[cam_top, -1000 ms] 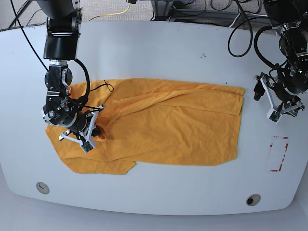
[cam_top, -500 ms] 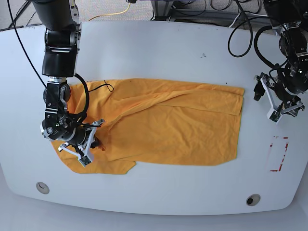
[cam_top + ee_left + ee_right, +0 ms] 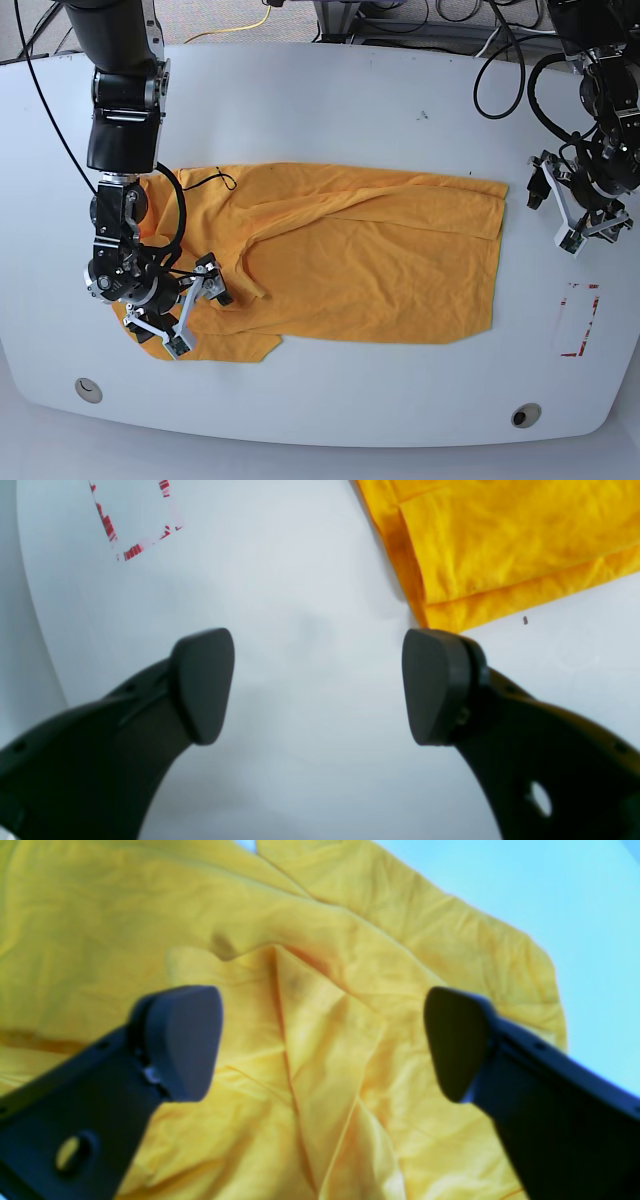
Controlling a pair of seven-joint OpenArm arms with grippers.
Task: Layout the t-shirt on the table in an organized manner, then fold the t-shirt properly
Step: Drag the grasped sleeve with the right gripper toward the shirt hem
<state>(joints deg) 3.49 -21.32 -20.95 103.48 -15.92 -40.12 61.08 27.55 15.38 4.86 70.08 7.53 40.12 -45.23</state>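
Orange-yellow t-shirt (image 3: pixel 350 255) spread across the white tabletop (image 3: pixel 330 100), both pincers gaping and empty.

At the base view's left, the right pincer (image 3: pixel 190 315) stands wide over the shirt's rumpled sleeve end, its fingers (image 3: pixel 182 1040) holding no cloth. The shirt lies mid-tabletop, creased with a fold running through it. Farther right, the left pincer (image 3: pixel 580 215) is spread wide over bare tabletop just beside the shirt's corner, near the red-tape rectangle (image 3: pixel 578 320).

No words, labels or numbers can be read — the t-shirt (image 3: pixel 350 260) and the table (image 3: pixel 330 100) carry none.
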